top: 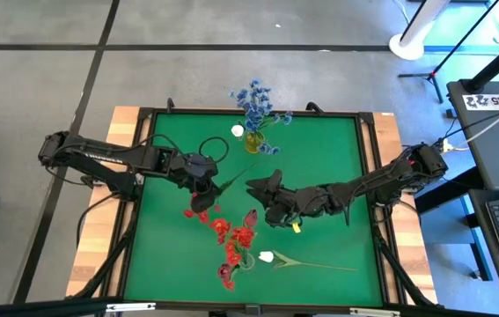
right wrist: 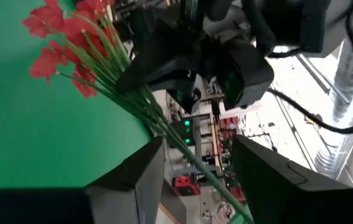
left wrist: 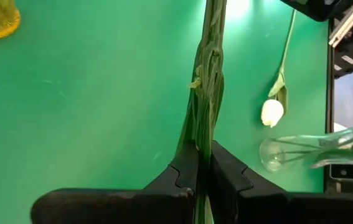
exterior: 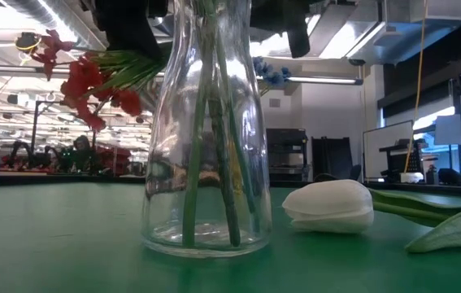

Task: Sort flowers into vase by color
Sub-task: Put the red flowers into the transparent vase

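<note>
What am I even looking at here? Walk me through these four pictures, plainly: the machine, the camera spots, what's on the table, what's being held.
Two dark robot arms work over a green table. One picture looks straight down from above, one sits at table level, and one rides on each arm's wrist.

On the table stand a yellow vase with blue flowers and a clear glass vase that already has green stems in it. A white tulip lies flat beside the glass vase.

The left gripper is shut on a bunch of red flowers, pinching the green stalks. The right gripper is open, with the same stalks running past its fingertips; whether they touch is not clear.
</note>
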Controlling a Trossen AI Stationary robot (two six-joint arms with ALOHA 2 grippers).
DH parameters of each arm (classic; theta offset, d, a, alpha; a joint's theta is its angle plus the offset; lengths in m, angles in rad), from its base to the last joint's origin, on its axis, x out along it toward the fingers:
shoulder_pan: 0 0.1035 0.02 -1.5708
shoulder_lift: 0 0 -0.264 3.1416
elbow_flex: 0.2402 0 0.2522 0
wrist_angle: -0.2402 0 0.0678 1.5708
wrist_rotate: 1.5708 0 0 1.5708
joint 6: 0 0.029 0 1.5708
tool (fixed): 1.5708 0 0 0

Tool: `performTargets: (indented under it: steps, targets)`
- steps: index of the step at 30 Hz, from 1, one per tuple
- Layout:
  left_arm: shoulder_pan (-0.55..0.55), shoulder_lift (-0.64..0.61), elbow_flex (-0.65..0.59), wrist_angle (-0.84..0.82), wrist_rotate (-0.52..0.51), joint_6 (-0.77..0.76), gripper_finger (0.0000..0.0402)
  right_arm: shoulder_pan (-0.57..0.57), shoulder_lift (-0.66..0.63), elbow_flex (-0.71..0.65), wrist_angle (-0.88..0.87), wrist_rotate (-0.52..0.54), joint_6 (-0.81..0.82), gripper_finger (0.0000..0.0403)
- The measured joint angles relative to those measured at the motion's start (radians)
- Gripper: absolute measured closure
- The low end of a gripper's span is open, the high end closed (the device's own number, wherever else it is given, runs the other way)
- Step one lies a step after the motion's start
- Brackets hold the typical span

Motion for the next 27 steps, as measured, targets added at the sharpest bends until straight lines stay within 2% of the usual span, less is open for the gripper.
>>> performTargets:
  steps: [12,18,21,27]
  targets:
    - [-0.033,0.001,0.000,0.039,0.035,-0.015,0.0388,-0.038,0.000,0.000,-0.004,0.003,0.003,0.0217]
    - [-0.039,0.053,0.000,0.047,0.066,-0.016,0.0388,-0.038,0.000,0.000,-0.005,0.019,0.001,0.0219]
    - [-0.039,0.091,0.000,0.052,0.084,-0.015,0.0388,-0.038,0.000,0.000,-0.025,0.024,0.002,0.0241]
    - [-0.038,0.113,0.000,0.044,0.091,-0.009,0.0388,-0.038,0.000,0.000,-0.084,0.058,0.034,0.0330]
